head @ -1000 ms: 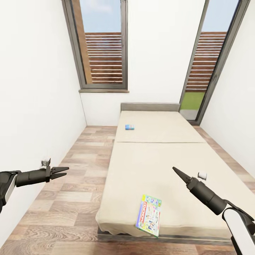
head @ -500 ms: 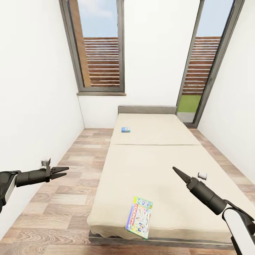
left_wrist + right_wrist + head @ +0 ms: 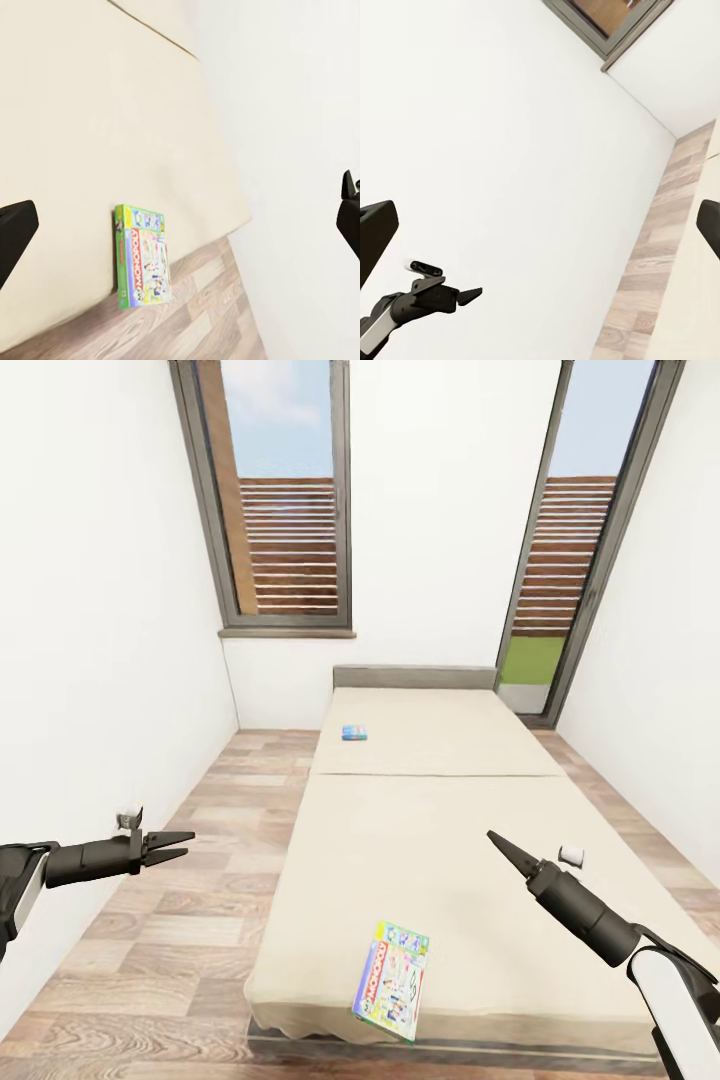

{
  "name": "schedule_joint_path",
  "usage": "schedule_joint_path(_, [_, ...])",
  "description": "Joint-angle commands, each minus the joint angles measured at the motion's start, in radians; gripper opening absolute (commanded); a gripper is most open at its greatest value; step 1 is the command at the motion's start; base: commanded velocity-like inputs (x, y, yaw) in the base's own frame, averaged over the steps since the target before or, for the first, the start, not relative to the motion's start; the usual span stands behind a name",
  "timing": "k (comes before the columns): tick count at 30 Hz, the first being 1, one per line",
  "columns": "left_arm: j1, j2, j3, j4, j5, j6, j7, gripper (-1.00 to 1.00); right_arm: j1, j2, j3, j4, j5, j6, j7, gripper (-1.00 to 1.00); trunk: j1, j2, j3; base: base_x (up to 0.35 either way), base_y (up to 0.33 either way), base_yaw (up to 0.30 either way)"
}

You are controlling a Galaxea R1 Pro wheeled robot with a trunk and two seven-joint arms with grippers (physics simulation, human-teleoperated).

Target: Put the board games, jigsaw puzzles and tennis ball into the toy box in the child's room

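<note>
— At the far left, why is the left hand [image 3: 183, 843] held out over the floor [image 3: 180, 920]?
— It carries nothing; its fingers stand slightly apart, probably just parked while the robot faces the bed [image 3: 430, 830].
— And the games?
— One board game [image 3: 391, 979] lies flat near the bed's foot edge, closest to the robot. A small blue game [image 3: 354, 733] sits well beyond, near the headboard.
— Anything in the way?
— Nothing lies between either hand and the near game. The right hand [image 3: 496, 841] hovers over the mattress, fingers wide apart, empty. Toy box and tabletop aren't visible.
</note>
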Motion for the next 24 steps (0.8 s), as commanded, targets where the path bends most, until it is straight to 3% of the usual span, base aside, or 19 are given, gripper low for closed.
schedule_joint_path(1, [-0.001, 0.0, 0.0, 0.0, -0.001, 0.011, -0.004, 1.0, -0.001, 0.0, -0.001, 0.0, -0.006, 0.007, 0.0, 1.0, 0.0, 0.0, 0.001, 0.0, -0.056, 0.0])
schedule_joint_path(13, [0.001, 0.0, 0.0, 0.0, -0.001, 0.006, -0.003, 1.0, -0.001, 0.0, -0.001, 0.0, -0.006, 0.007, 0.0, 1.0, 0.0, 0.0, 0.02, 0.0, -0.178, 0.0])
schedule_joint_path(24, [0.001, -0.001, -0.001, 0.0, 0.001, 0.006, -0.002, 1.0, -0.001, 0.001, -0.001, 0.0, -0.006, 0.007, 0.0, 1.0, 0.0, 0.0, 0.038, -0.003, -0.043, 0.0])
